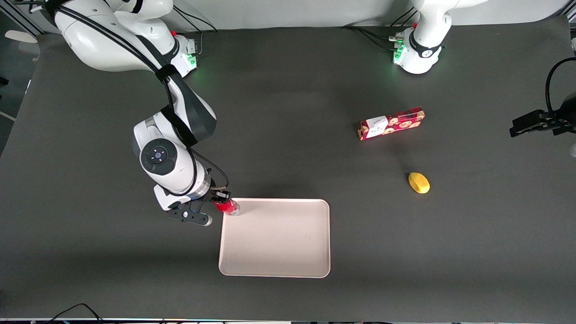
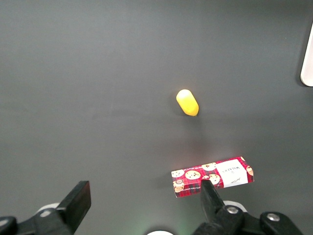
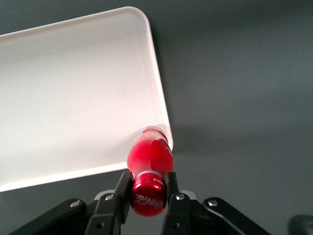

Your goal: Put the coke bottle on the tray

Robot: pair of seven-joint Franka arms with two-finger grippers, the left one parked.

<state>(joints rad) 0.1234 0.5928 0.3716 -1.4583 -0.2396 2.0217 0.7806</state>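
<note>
Matte dark grey cloth covers the table (image 1: 288,90). On it lies a smooth, pale pinkish tray (image 1: 275,258) with rounded corners and a low rim. The gripper (image 3: 148,188) is clenched on the cap of a glossy red bottle (image 3: 149,155), above the tray's corner nearest the working arm. A cookie box (image 1: 391,123) and an oval yellow object (image 1: 419,182) lie toward the parked arm's end.

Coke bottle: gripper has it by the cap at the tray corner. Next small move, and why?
Probably shift a little inward over the tray before lowering. The gripper is shut on the coke bottle at its cap, and the bottle's base sits right over the tray's rim near a corner, so releasing here risks it tipping off the edge.
</note>
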